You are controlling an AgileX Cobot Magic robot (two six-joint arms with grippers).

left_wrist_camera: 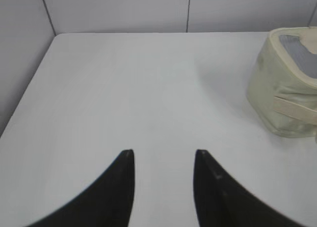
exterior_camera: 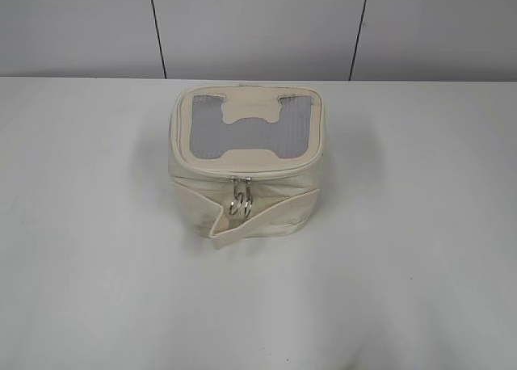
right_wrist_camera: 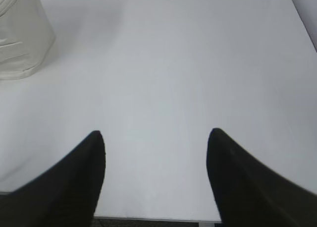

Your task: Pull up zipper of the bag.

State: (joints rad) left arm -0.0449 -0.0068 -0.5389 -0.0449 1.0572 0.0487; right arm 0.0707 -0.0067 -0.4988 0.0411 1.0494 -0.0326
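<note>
Approach comes first: left gripper [left_wrist_camera: 163,155] and right gripper [right_wrist_camera: 156,135], fingers spread and empty, sit well apart from the bag [exterior_camera: 242,164]; next, reaching the zipper [exterior_camera: 240,199] pulls.

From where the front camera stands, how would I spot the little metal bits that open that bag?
On the white table sits one boxy cream fabric bag with a grey mesh window. Just below its lid's front edge hang two small silver ring pulls, the only shiny metal there, above the cream strap.

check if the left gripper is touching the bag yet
Apart. The left wrist view shows the left gripper open over bare table, with the bag well off to its right.
</note>
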